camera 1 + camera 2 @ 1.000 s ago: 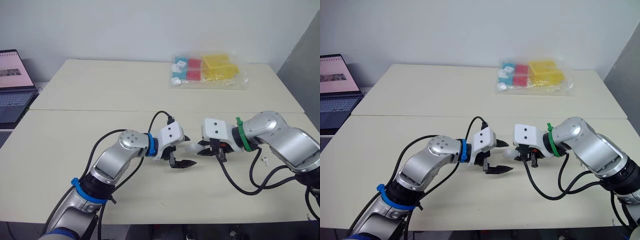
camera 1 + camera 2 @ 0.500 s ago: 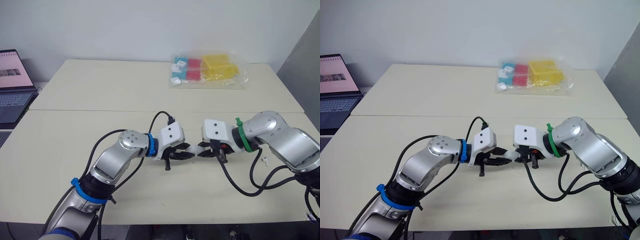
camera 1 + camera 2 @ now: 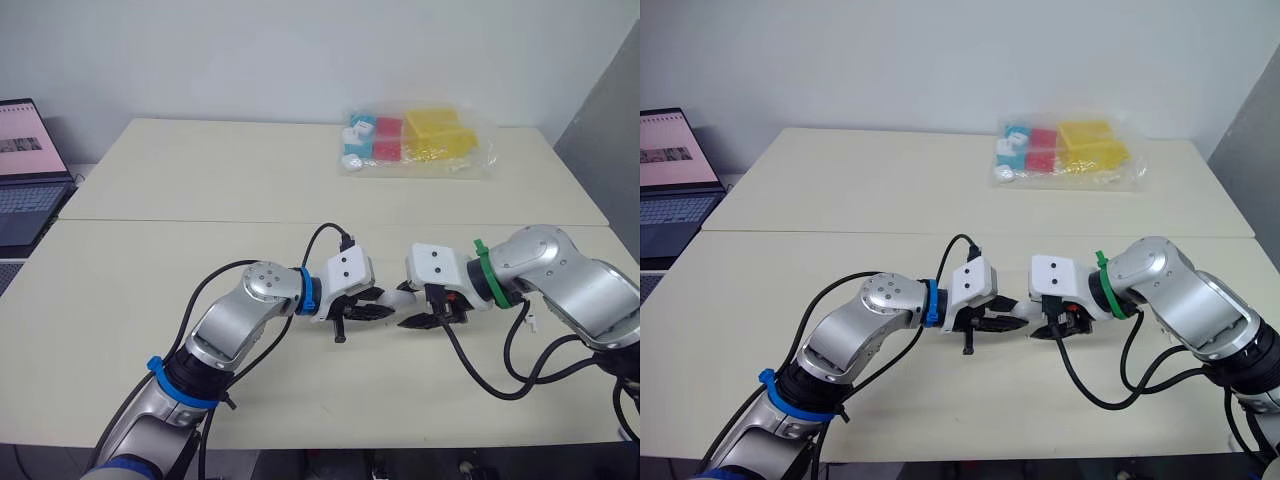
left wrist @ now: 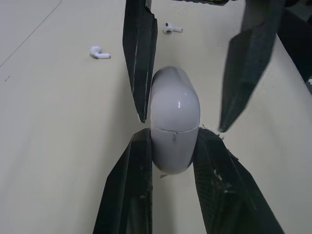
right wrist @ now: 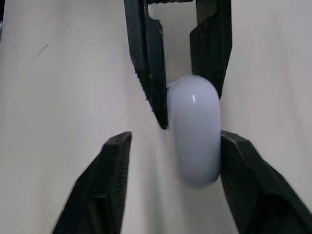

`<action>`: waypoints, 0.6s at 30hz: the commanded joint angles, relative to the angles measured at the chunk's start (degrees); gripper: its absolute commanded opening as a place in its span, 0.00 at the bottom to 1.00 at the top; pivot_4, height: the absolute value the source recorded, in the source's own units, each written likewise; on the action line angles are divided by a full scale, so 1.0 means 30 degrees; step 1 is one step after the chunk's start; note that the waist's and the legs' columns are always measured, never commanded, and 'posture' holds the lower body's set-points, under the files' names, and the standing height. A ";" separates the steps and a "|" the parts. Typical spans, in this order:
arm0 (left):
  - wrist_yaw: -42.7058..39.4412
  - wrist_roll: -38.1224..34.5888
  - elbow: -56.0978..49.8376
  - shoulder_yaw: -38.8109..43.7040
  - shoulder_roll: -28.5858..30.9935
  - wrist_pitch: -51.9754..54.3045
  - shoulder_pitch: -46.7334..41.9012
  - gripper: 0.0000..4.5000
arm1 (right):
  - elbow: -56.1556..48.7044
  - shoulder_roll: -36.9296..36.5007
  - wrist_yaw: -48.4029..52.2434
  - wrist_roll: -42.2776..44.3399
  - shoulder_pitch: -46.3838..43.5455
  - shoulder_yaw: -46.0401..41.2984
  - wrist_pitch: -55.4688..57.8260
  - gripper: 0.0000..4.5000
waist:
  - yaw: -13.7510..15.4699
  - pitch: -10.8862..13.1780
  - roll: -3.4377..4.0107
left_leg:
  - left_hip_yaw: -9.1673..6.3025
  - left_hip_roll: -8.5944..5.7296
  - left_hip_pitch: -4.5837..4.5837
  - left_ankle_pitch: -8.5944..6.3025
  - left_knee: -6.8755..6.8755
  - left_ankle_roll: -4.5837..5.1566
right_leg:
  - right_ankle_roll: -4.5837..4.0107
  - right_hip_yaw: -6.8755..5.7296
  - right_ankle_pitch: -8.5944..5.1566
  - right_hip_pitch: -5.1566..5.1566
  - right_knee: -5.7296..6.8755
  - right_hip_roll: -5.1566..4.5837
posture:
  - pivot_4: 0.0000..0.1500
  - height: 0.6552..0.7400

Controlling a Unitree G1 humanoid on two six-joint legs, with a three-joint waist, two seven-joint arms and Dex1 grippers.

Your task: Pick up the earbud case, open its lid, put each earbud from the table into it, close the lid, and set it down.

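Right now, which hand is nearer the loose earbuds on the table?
Right. The earbuds lie past the right hand; the left hand grips the earbud case on the side away from them.

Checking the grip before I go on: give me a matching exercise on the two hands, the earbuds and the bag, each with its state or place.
Things:
1. left hand
2. right hand
3. earbuds
4. bag

States or places:
A. lying loose on the table
B. shut on the case
C. at the far end of the table
D. open around the case

Pairs: 1-B, 2-D, 3-A, 4-C
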 commanded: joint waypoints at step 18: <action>-0.1348 -0.1907 0.3358 0.3370 -0.2753 -0.9721 0.3967 0.17 | -0.1159 -0.0949 -0.0902 0.1222 0.5464 -0.8589 -0.6351 1.00 | 0.0040 -0.0006 0.0015 | 0.0042 0.0006 0.0025 0.0002 0.0002 -0.0003 | -0.0018 -0.0018 0.0011 0.0025 0.0013 -0.0002 | 1.00 0.87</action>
